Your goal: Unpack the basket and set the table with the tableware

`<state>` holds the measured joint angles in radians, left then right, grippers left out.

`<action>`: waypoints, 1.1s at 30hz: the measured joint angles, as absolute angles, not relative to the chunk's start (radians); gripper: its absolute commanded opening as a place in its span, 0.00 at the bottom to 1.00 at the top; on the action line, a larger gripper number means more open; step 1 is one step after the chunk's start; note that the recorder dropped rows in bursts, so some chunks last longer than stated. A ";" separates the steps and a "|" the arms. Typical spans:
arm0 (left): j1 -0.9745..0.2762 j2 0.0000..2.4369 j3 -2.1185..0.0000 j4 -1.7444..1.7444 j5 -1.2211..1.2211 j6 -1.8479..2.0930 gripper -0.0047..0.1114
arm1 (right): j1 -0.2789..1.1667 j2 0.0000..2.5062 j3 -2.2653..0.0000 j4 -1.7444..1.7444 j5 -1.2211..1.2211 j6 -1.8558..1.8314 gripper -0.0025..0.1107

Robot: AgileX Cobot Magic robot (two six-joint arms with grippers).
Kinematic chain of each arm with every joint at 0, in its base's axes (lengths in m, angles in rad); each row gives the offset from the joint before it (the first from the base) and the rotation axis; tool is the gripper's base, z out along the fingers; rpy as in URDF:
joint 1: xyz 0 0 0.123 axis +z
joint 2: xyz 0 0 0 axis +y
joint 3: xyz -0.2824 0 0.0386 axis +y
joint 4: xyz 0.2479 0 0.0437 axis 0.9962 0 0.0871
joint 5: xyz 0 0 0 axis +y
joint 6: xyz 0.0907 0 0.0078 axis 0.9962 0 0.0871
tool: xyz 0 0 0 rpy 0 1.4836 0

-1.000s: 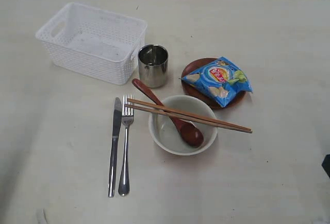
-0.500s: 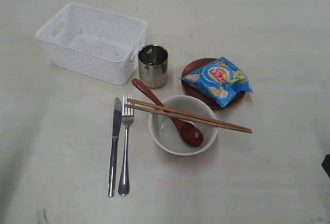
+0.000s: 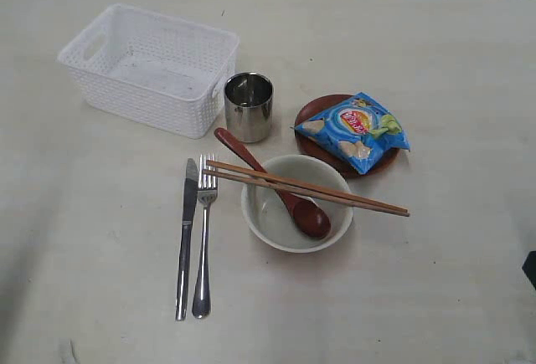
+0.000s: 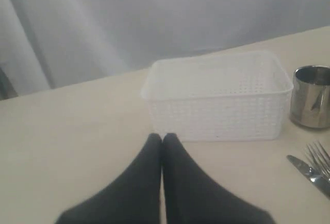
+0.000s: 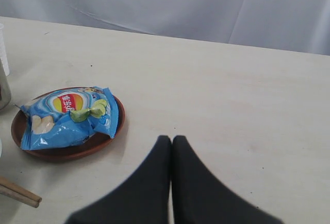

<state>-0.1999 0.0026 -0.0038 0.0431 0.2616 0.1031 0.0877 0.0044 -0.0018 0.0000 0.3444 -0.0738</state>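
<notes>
Shut tight on nothing: left tool (image 4: 162,137) and right tool (image 5: 171,138). Toward the tabletop's (image 3: 435,280) near edge, knife (image 3: 185,238) and fork (image 3: 203,238) side by side. Just beside them, bowl (image 3: 270,213) with red spoon (image 3: 308,218) inside, chopsticks (image 3: 368,202) across its rim. Farther back, cup (image 3: 248,106), plate (image 3: 308,110) under snack bag (image 3: 356,130). Toward the far left corner, basket (image 3: 142,105), empty, just beside the cup.
</notes>
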 measured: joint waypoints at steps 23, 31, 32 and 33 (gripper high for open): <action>-0.198 0.003 -0.004 0.043 0.323 0.103 0.04 | 0.088 0.004 -0.002 0.000 0.344 -0.074 0.03; -0.198 0.003 -0.004 0.043 0.323 0.103 0.04 | 0.088 0.004 -0.002 0.000 0.344 -0.074 0.03; -0.198 0.003 -0.004 0.043 0.323 0.103 0.04 | 0.088 0.004 -0.002 0.000 0.344 -0.074 0.03; -0.198 0.003 -0.004 0.043 0.323 0.103 0.04 | 0.088 0.004 -0.002 0.000 0.344 -0.074 0.03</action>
